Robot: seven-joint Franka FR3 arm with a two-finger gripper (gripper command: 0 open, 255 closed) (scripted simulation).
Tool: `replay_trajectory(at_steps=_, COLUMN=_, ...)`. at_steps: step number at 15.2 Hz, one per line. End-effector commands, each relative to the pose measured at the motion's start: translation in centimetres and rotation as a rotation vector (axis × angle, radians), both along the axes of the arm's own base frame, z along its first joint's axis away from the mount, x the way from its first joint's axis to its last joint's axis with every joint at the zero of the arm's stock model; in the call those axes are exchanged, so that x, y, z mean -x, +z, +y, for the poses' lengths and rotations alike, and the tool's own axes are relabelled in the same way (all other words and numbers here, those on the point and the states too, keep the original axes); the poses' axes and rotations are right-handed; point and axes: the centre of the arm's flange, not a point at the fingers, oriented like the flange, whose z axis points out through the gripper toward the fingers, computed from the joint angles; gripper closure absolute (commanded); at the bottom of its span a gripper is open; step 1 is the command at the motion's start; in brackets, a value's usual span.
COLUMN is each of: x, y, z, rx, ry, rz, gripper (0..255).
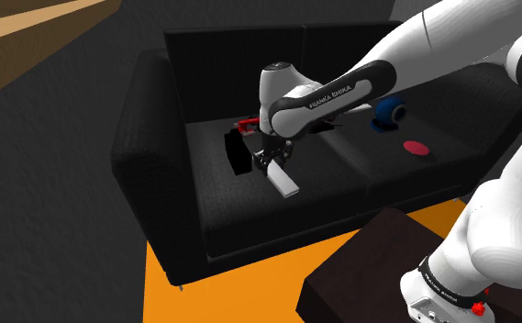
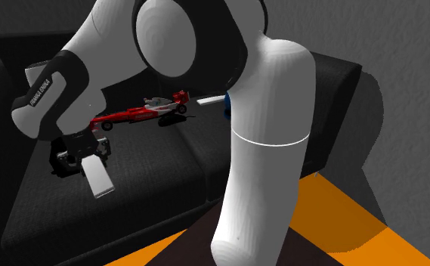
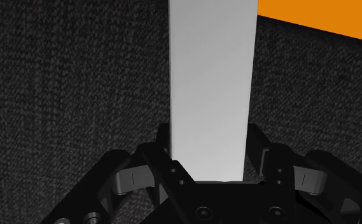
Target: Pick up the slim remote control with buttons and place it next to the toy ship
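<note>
— Where's the remote (image 1: 286, 182)?
— Clamped by one end in the tool (image 1: 272, 166), above the sofa (image 1: 158, 174) seat, long axis crosswise to the tool, free end slanting down toward the seat's front.
— Any writing?
— "FRANKA EMIKA" on the arm (image 1: 341, 95).

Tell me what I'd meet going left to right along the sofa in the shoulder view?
White remote, clasped in the black gripper, then a blue object, then a flat red disc.

Living room in a home, pretty sure: black fabric sofa (image 1: 149, 161) right under the gripper (image 1: 273, 167), orange floor (image 1: 240, 286) past its front edge.
</note>
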Motion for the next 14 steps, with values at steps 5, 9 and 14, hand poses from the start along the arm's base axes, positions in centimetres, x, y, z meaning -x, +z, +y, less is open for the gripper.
replay_trajectory(at_steps=5, x=-0.08, y=-2.08, z=-0.12, rx=0.0, ry=0.0, rz=-0.001, gripper=255)
replay_trajectory(at_steps=9, x=-0.08, y=-2.08, z=-0.12, rx=0.0, ry=0.0, rz=-0.001, gripper=255)
replay_trajectory(at_steps=14, x=-0.08, y=-2.08, z=-0.12, rx=0.0, ry=0.0, rz=-0.001, gripper=0)
